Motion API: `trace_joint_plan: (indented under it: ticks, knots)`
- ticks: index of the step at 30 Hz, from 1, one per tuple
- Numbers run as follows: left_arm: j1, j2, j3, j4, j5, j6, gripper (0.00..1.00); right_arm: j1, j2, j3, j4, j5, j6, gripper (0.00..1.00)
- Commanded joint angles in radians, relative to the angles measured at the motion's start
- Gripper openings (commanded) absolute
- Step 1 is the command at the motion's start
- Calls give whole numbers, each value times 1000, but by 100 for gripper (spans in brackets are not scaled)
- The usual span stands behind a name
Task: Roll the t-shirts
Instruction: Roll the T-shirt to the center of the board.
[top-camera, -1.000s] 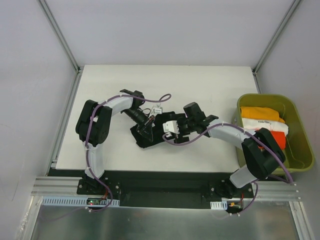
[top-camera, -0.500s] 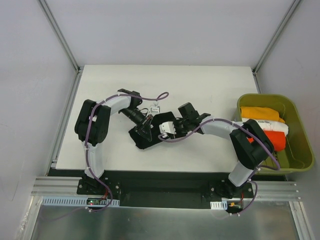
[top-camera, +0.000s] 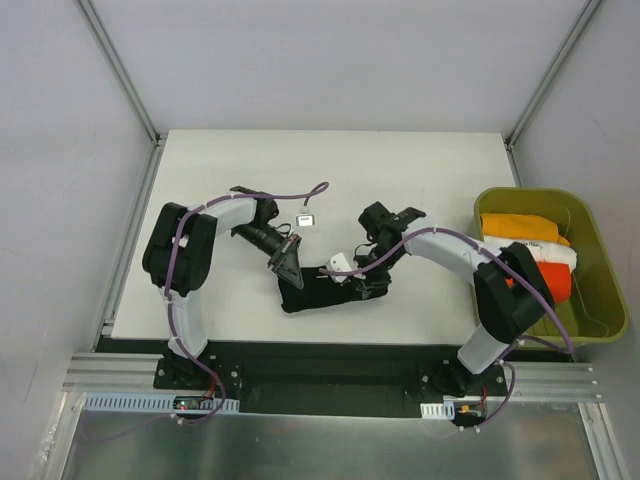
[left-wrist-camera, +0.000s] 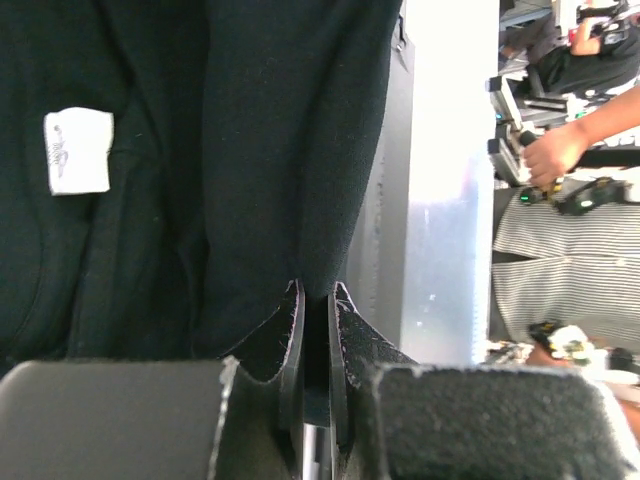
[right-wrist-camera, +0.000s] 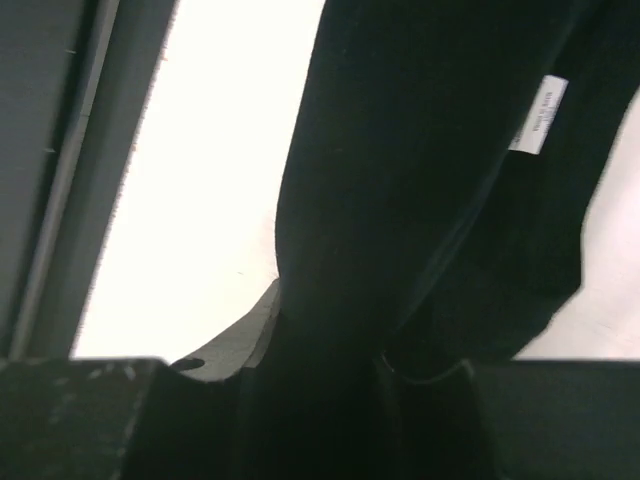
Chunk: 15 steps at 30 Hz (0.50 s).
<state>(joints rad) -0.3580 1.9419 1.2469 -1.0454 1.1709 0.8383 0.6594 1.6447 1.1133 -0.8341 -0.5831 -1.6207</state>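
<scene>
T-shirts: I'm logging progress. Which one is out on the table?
The black t-shirt, held by the left pincer and right pincer; the orange, white and red-orange ones lie in the tub.

And the black t-shirt (right-wrist-camera: 420, 180) buries the right gripper (right-wrist-camera: 330, 375) fingertips and spills off frame, white label (right-wrist-camera: 537, 115) print too small to read, red-orange t-shirt (top-camera: 556, 282) half behind the right arm (top-camera: 515, 300).
</scene>
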Motion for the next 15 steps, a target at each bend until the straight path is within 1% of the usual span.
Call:
trace_joint_plan:
  ticks: [1, 3, 5, 8, 11, 14, 15]
  knots:
    - [34, 37, 25, -96, -100, -54, 0, -37, 107, 22, -395, 8, -16, 14]
    - [34, 92, 45, -136, -106, -31, 0, -38, 156, 43, -420, -1, 13, 13]
    - [34, 115, 51, -151, -144, -22, 0, -46, 243, 103, -459, -15, 15, 13]
    - [34, 129, 45, -151, -188, -18, 0, -52, 332, 169, -517, -27, 19, 13]
    - [44, 146, 39, -139, -208, -45, 0, -57, 392, 203, -540, -17, 15, 13]
    - [54, 160, 28, -120, -223, -76, 0, -55, 458, 265, -614, -4, 1, 13]
    - [57, 160, 14, -111, -226, -88, 1, -55, 507, 292, -663, -6, -1, 14]
